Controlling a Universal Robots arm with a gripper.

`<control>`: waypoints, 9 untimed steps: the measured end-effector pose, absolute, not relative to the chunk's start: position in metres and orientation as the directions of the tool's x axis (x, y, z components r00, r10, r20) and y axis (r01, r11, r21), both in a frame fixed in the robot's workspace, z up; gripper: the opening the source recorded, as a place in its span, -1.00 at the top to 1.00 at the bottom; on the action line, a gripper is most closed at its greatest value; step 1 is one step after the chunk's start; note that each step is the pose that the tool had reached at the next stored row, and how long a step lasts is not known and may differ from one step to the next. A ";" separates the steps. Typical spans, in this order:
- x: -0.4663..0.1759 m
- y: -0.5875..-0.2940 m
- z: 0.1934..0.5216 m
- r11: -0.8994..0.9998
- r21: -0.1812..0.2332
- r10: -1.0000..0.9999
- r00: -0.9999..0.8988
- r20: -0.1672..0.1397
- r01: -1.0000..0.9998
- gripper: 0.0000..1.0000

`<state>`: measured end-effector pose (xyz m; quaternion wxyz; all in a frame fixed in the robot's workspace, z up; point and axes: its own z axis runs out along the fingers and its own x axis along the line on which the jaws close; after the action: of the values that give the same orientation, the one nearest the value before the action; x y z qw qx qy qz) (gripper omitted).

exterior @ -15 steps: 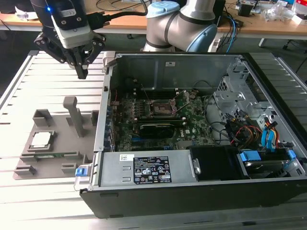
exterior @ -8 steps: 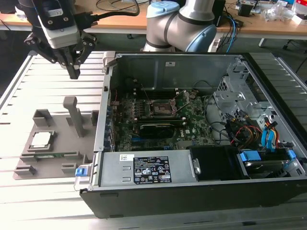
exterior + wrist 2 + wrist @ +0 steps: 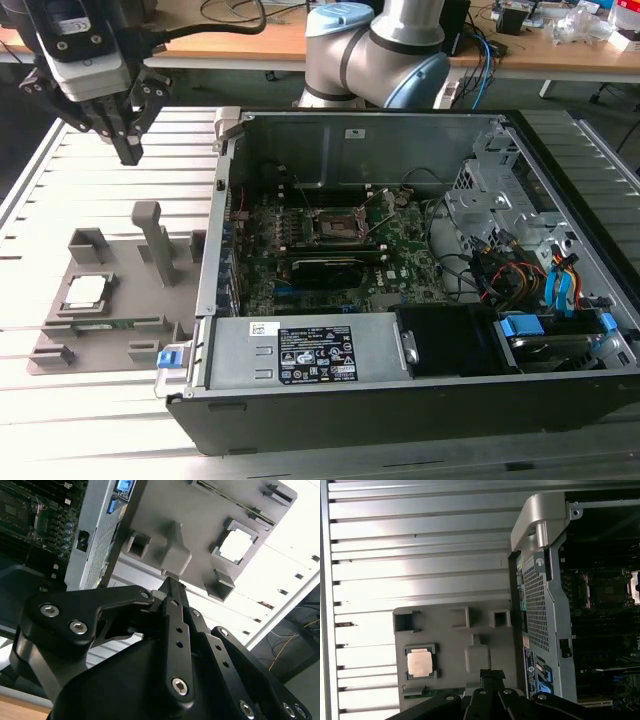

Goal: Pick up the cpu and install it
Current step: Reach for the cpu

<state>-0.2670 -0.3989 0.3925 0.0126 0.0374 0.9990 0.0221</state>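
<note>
At the exterior view's left, a grey tray [image 3: 120, 345] is seen on the slatted table [image 3: 60, 420]. The cpu [image 3: 85, 291] is seated in 1 square recess of it, flat, metal top up, edges square to the recess; being square, no long axis is shown. Over the tray the gripper [image 3: 130, 150] is hung, fingers pressed together on nothing. To the right, a board with its socket [image 3: 338, 226] is housed in the open case [image 3: 400, 135].

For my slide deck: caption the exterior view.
Gripper hovers above the grey tray holding the cpu, beside the open computer case.
</note>
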 end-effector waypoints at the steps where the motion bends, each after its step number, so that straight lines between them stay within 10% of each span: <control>1: -0.269 -0.399 0.392 0.996 0.045 0.075 -0.997 -0.024 0.074 0.79; 9: -0.286 -0.399 0.392 0.996 0.045 0.075 -0.997 -0.024 0.074 0.79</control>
<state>-0.2861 -0.3988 0.3924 0.0126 0.0374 0.9990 0.0221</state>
